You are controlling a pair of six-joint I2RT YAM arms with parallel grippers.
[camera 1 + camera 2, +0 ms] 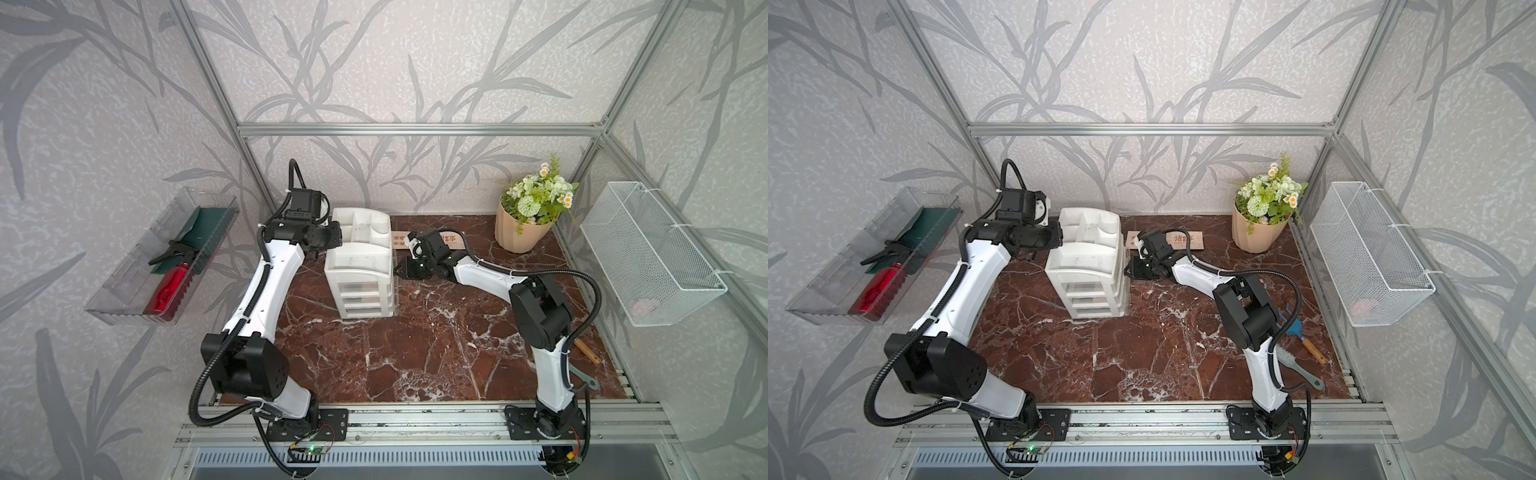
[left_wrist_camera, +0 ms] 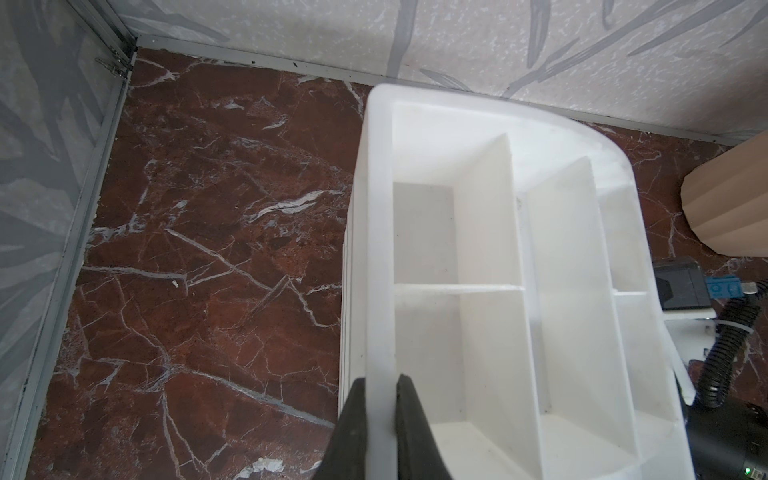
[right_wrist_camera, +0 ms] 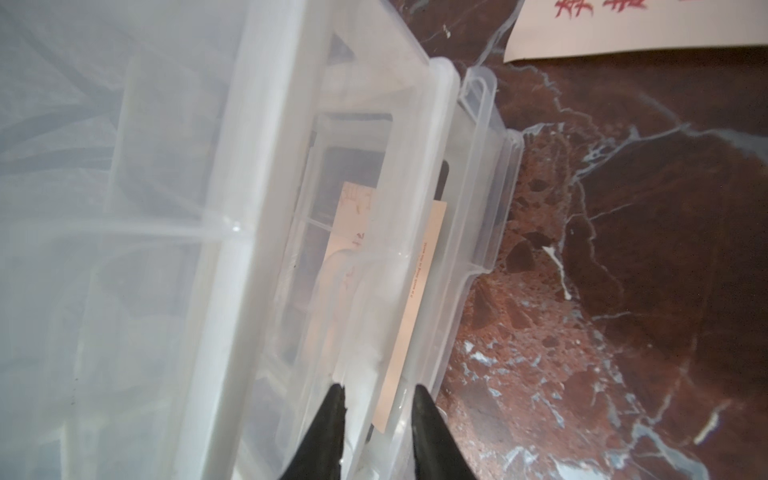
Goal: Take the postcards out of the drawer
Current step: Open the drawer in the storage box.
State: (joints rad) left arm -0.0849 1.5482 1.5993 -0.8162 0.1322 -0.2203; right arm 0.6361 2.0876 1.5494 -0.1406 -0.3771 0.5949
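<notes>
A white organizer (image 1: 360, 257) with translucent drawers (image 3: 478, 166) stands mid-table. My left gripper (image 2: 382, 380) is shut on the rim wall (image 2: 376, 249) of its top tray, one finger on each side. My right gripper (image 3: 379, 390) is at the organizer's right side by the drawer fronts (image 1: 400, 272). Its jaws are open, straddling a drawer's translucent front edge. Behind that edge, one peach postcard (image 3: 428, 232) lies inside the drawer. More postcards (image 1: 1183, 239) lie on the marble behind the right arm, partly hidden by it, and one corner shows in the right wrist view (image 3: 623, 33).
A peach flower pot (image 1: 523, 235) stands at the back right. On the right wall hangs a white wire basket (image 1: 652, 257). A clear tray with a red spray bottle (image 1: 166, 286) hangs on the left wall. Brushes (image 1: 1304, 338) lie beside the right arm's base.
</notes>
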